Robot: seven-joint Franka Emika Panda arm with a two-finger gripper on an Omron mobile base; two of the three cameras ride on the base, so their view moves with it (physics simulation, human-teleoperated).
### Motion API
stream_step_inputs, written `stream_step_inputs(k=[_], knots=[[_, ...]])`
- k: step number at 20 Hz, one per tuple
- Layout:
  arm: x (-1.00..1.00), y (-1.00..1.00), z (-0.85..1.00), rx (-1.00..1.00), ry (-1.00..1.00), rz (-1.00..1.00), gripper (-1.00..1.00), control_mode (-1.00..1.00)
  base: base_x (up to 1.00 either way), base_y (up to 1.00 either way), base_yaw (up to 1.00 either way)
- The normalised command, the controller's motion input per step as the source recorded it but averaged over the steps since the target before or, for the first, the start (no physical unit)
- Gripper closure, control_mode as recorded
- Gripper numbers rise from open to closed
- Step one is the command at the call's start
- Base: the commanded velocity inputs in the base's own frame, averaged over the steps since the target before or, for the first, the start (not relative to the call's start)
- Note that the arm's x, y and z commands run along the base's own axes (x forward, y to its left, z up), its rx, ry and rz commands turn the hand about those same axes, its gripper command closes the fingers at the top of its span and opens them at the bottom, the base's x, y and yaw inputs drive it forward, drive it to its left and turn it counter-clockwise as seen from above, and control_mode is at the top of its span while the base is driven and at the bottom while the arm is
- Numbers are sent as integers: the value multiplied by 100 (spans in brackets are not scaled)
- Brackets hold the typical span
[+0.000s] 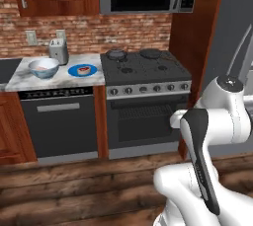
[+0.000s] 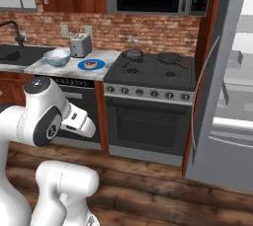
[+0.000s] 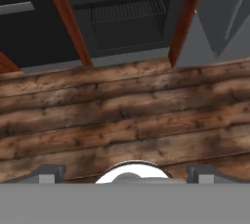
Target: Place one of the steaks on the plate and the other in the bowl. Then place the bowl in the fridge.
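Your jaws stand apart, empty, aimed at the floor; far ahead, the bowl (image 1: 43,67) looks rigid, smooth: grip its rim, steak (image 1: 45,65) inside.

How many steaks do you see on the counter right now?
2. One dark red steak lies on the blue plate; one pale pink steak sits in the bowl, left of the plate, partly hidden by its rim.

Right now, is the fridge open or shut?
Open. In the right base view the fridge door is swung outward on edge, and its pale interior shelves show behind it.
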Motion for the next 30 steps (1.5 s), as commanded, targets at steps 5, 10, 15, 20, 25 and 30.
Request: stream_step_inputs(k=[5,10,15,20,25,30], knots=[[0,0,0,0,0,0,-100,100,64,100,1],[0,0,0,0,0,0,-100,100,77,100,0],[0,0,0,0,0,0,-100,100,87,100,0],[0,0,0,0,0,0,-100,100,100,74,7],[0,0,0,0,0,0,-100,100,85,-14,14],[0,0,0,0,0,0,-100,100,35,-29,3]])
